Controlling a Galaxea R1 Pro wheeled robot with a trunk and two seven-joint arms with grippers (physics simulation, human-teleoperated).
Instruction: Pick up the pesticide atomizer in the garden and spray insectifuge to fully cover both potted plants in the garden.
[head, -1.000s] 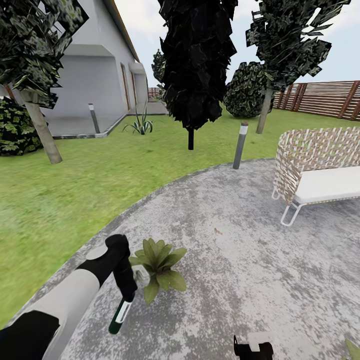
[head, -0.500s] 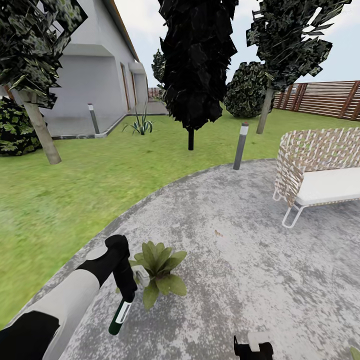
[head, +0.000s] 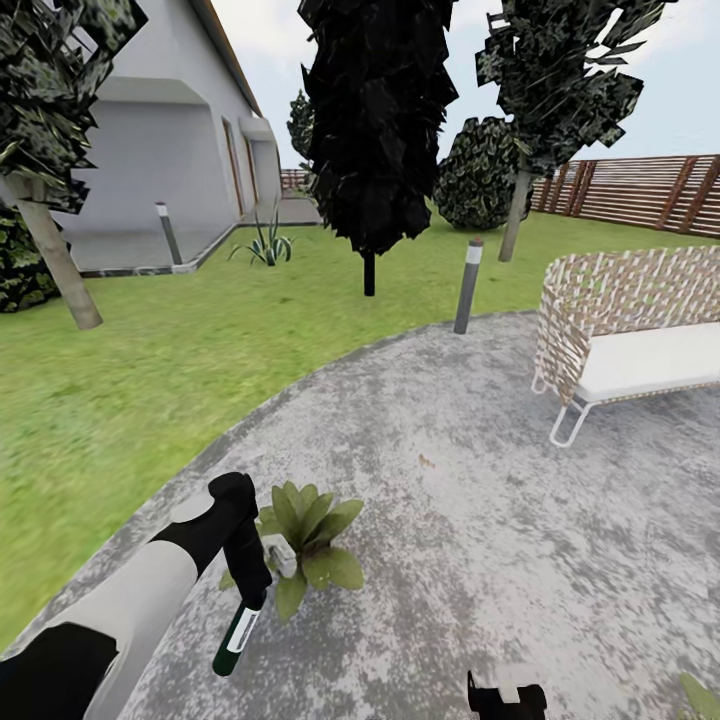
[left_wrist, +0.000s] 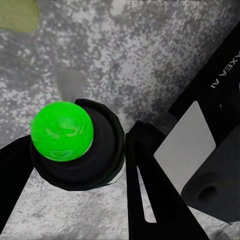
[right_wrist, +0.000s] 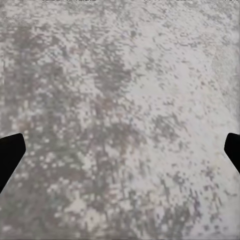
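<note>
My left gripper (head: 250, 592) is shut on the pesticide atomizer (head: 236, 638), a slim dark-green bottle with a white label that hangs tilted below the fingers. In the left wrist view the atomizer's round green end (left_wrist: 62, 131) sits between two black fingers (left_wrist: 145, 185). One potted plant (head: 305, 532), a low rosette of broad green leaves in a small grey pot, stands on the paving just beside the left gripper. A single leaf of another plant (head: 700, 695) pokes in at the bottom right corner. My right gripper (head: 505, 695) is low at the bottom edge; its fingertips stand wide apart over bare paving (right_wrist: 120, 125).
Round grey mottled paving (head: 480, 480) borders green lawn (head: 130, 390). A wicker seat (head: 625, 325) with a white cushion stands at the right, a bollard light (head: 466, 285) at the paving's far edge. A dark tree (head: 375, 150), the house (head: 170, 150) and a wooden fence (head: 650, 190) lie beyond.
The whole head view has shifted, so the scene sits a little left and higher in the picture. The left arm keeps its hold on the atomizer beside the plant.
</note>
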